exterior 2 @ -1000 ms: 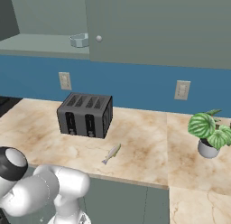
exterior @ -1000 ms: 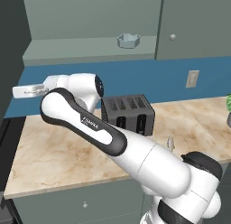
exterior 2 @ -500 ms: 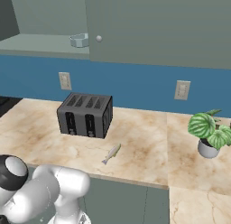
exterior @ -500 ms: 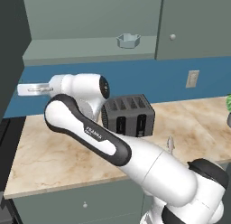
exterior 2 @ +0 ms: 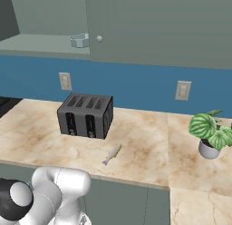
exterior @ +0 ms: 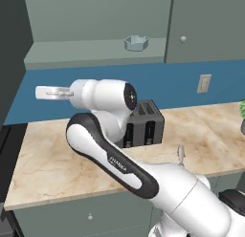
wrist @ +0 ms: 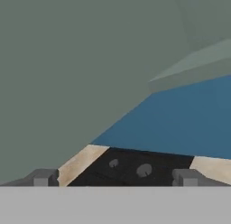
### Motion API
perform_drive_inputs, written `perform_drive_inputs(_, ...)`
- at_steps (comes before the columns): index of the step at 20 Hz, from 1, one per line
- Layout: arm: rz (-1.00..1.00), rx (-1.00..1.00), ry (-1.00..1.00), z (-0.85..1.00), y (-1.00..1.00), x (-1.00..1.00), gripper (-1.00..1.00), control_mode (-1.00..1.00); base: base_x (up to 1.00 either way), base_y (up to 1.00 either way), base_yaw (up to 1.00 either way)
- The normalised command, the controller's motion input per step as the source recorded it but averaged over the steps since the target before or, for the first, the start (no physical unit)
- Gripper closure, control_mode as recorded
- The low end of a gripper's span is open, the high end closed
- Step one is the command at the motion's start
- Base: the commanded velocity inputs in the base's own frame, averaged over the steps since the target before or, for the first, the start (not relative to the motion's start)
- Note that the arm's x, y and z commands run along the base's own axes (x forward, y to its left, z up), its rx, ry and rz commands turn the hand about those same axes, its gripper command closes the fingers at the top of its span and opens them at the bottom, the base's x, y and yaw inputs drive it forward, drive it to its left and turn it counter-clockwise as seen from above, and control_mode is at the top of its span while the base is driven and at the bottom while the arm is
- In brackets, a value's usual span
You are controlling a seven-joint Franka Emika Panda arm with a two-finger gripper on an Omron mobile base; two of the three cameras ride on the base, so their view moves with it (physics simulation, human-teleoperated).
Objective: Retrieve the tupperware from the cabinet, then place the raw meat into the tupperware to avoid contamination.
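Observation:
The tupperware [exterior: 136, 42] [exterior 2: 79, 40], pale blue-grey with an octagonal rim, rests on the open shelf of the grey-green wall cabinet [exterior: 95, 16] [exterior 2: 158, 24], close to the shut right door. The raw meat, a slim silvery fish [exterior: 181, 153] [exterior 2: 112, 154], lies on the counter in front of the toaster's right end. My gripper [exterior: 42, 92] [wrist: 115, 180] points left at mid height, well below and left of the tupperware. It is open, with nothing between its fingertips [wrist: 45, 178]. A flat grey-green cabinet surface [wrist: 67, 60] stands close ahead of it.
A dark four-slot toaster [exterior: 143, 128] [exterior 2: 86, 115] stands at the back of the marble counter [exterior 2: 145, 142]. A potted plant [exterior 2: 210, 133] is at the right. The cabinet's open left door [exterior: 12, 49] juts out at the left. A black stovetop [wrist: 135, 166] lies below the hand.
The arm's elbow and wrist have swung slightly downward and to the right. The hand has shifted slightly right while still pointing left. The tupperware and the fish have not moved.

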Motion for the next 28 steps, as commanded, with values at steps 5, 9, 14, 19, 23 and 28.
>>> perform_drive_inputs(5, -0.14, 0.00, 0.07, 0.23, -0.51, -0.35, -1.00, -1.00, 0.00, 0.00, 0.00)
perform_drive_inputs(9, -0.14, -0.01, 0.11, 0.31, -0.48, -0.37, -1.00, -1.00, 0.00, 0.00, 0.00)
perform_drive_inputs(14, -0.16, -0.03, 0.14, 0.30, -0.45, -0.41, -1.00, -1.00, 0.00, 0.00, 0.00)
perform_drive_inputs(19, -0.16, -0.04, 0.12, 0.20, -0.49, -0.48, -1.00, -1.00, 0.00, 0.00, 0.00)
perform_drive_inputs(23, -0.17, -0.04, 0.12, 0.19, -0.50, -0.48, -1.00, -1.00, 0.00, 0.00, 0.00)
perform_drive_inputs(28, -0.15, -0.05, 0.08, 0.10, -0.58, -0.48, -1.00, -1.00, 0.00, 0.00, 0.00)
